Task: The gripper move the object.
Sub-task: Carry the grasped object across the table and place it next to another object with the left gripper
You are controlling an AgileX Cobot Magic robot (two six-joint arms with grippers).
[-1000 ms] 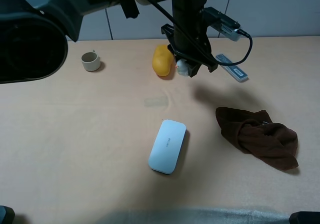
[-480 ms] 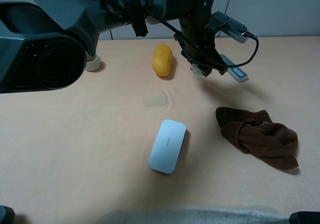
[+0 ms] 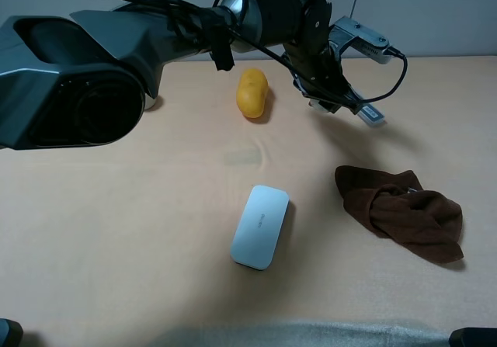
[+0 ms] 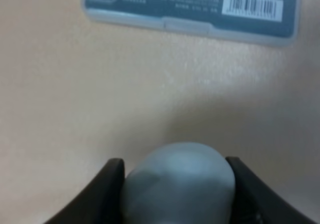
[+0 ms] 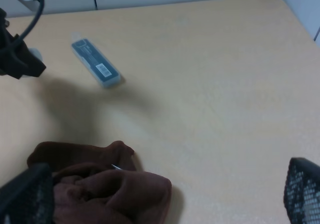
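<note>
While the left gripper [image 3: 321, 100] is hanging in the upper middle of the ext. high view, just right of a yellow rounded item [image 3: 252, 92], its dark fingers [image 4: 114, 171] are pinching narrow on the object [image 4: 177, 184], a pale rounded toy sitting betw. them. A blue flat case [image 3: 371, 114] w/ a barcode label is lying near the gripper's right, a white oblong case [image 3: 260, 227] is resting at lower centre & a brown cloth [image 3: 400, 211] is lying bunched at the right. The right gripper [image 5: 165, 184] is showing in its wrist cam only, jaws standing wide apart.
</note>
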